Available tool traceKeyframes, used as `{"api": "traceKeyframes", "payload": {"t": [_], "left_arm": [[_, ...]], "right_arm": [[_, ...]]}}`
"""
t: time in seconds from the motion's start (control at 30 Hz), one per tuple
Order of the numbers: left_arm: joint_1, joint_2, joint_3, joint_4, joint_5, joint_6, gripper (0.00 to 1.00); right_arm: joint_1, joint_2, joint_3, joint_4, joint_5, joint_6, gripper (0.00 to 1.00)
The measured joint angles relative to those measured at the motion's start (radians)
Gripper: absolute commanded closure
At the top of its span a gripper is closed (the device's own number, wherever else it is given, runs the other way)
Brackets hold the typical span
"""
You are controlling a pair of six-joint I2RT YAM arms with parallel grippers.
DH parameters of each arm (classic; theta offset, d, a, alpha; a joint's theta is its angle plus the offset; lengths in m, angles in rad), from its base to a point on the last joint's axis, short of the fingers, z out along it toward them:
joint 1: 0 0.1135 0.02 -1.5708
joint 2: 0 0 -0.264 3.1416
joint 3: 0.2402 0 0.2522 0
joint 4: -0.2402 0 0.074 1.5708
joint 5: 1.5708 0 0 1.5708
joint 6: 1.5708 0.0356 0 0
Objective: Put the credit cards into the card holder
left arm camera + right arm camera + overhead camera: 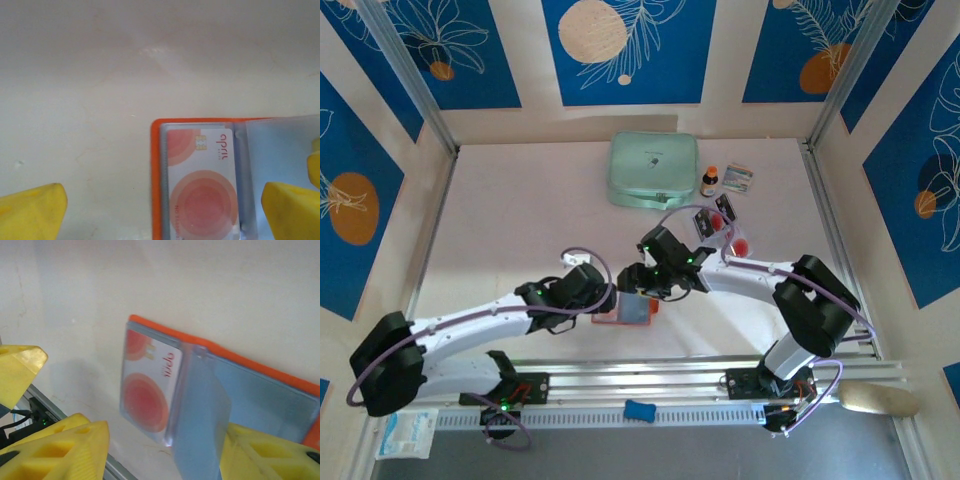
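Left end effector gapes wide and right end effector stands parted, both over the open holder on the worktop, one card inside. Unpinned, the holder may slide, and its raised clear leaf may snag.

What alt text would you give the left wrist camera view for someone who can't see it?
An open orange card holder lies on a white table, a pale credit card with red circles and a chip tucked in a clear sleeve. The left gripper is open, its yellow fingertips at the bottom corners.
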Motion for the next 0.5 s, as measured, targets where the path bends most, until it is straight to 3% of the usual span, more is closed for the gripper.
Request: {"api": "traceKeyframes", "payload": {"t": [0.5], "left_arm": [[0.092, -0.179, -0.078, -0.156, -0.070, 0.011, 0.00]], "right_arm": [[0.078, 0.231, 0.208, 0.017, -0.036, 0.027, 0.40]]}}
